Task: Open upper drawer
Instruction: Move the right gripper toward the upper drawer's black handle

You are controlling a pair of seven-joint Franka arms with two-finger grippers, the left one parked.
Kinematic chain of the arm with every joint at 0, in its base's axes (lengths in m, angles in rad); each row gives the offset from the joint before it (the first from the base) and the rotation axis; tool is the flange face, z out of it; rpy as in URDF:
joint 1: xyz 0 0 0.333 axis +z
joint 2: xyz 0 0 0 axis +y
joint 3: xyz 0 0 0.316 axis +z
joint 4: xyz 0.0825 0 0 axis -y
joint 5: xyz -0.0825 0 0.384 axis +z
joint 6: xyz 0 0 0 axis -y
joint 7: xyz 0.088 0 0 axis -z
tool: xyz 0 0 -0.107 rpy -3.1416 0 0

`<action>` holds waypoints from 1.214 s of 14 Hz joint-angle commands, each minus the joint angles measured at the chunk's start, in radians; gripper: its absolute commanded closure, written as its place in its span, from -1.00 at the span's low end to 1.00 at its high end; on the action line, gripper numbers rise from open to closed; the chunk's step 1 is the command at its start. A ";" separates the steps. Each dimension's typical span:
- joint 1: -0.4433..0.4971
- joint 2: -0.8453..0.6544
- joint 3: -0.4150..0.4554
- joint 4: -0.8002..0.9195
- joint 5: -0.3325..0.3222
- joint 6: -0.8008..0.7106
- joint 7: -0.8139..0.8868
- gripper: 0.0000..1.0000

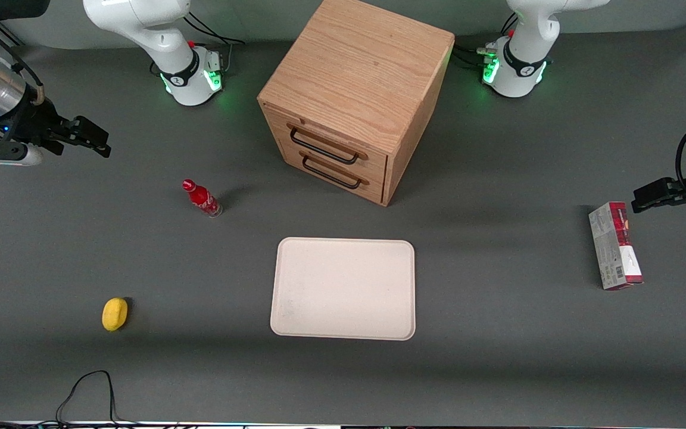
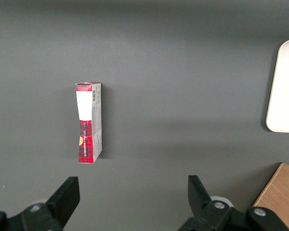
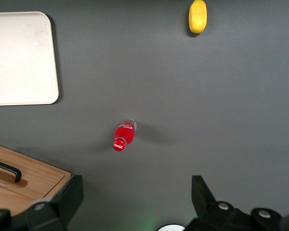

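Observation:
The boxy oak cabinet (image 1: 358,71) stands at the middle of the table, farther from the front camera than the tray. Its upper drawer (image 1: 343,143) is closed flush, with a thin black bar handle (image 1: 323,148) across its front, just above the bottom drawer's matching handle (image 1: 331,173). My gripper (image 1: 97,138) hangs above the table toward the working arm's end, well apart from the cabinet. It is open, with nothing between its fingers (image 3: 70,195). In the right wrist view a corner of the cabinet (image 3: 33,180) and one end of a black handle (image 3: 9,171) show beside the gripper (image 3: 136,182).
A red bottle (image 1: 202,199) (image 3: 124,135) stands between my gripper and the cabinet. A yellow lemon (image 1: 115,313) (image 3: 198,16) lies nearer the front camera. A cream tray (image 1: 343,289) (image 3: 19,57) lies in front of the cabinet. A red-and-white box (image 1: 615,245) (image 2: 88,122) lies toward the parked arm's end.

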 commanded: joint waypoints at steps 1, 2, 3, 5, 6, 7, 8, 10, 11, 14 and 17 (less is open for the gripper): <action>0.010 0.012 -0.006 0.024 -0.015 -0.005 -0.022 -1.00; 0.010 0.013 -0.005 0.024 -0.015 -0.005 -0.021 -1.00; 0.010 0.028 -0.005 0.031 -0.012 -0.005 -0.021 -1.00; 0.013 0.100 0.006 0.095 -0.002 -0.005 -0.019 -1.00; 0.014 0.148 0.029 0.137 0.024 -0.005 -0.018 -1.00; 0.016 0.186 0.050 0.186 0.067 -0.005 -0.010 -1.00; 0.017 0.225 0.064 0.224 0.092 -0.005 -0.007 -1.00; 0.016 0.282 0.151 0.290 0.095 -0.006 -0.004 -1.00; 0.017 0.292 0.208 0.303 0.086 -0.006 -0.004 -1.00; 0.016 0.328 0.340 0.309 0.087 -0.003 -0.022 -1.00; 0.017 0.354 0.472 0.312 0.057 0.000 -0.080 -1.00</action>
